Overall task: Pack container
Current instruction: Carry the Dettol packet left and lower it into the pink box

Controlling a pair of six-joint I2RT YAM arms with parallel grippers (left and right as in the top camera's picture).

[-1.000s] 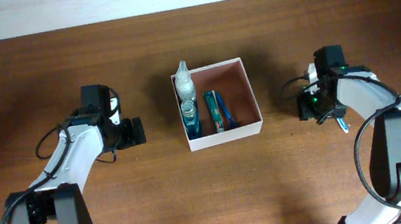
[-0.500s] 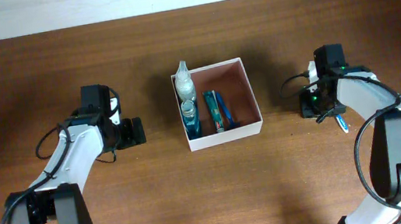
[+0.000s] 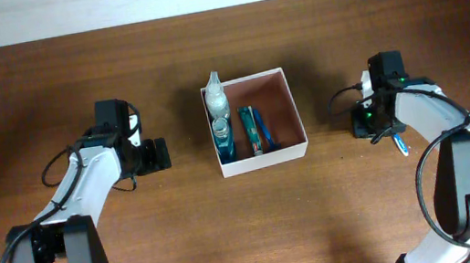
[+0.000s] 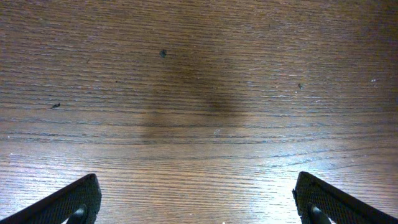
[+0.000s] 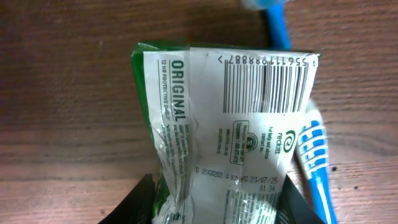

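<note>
Right of the container [image 3: 275, 103], set between the arms with bottles [image 3: 220, 120] inside, the right gripper [image 5: 214, 202] clamps a green packet [image 5: 230, 112], apparently for packing; the left gripper [image 3: 163, 154] idles left of it, jaws apart.

We see a brown wooden table [image 3: 44, 84]. Near its middle sits a shallow white-walled box [image 3: 262, 161]. Well apart, at the right, lie a green packet [image 5: 230, 124] and a blue toothbrush [image 5: 316, 174], the packet overlapping the brush.
</note>
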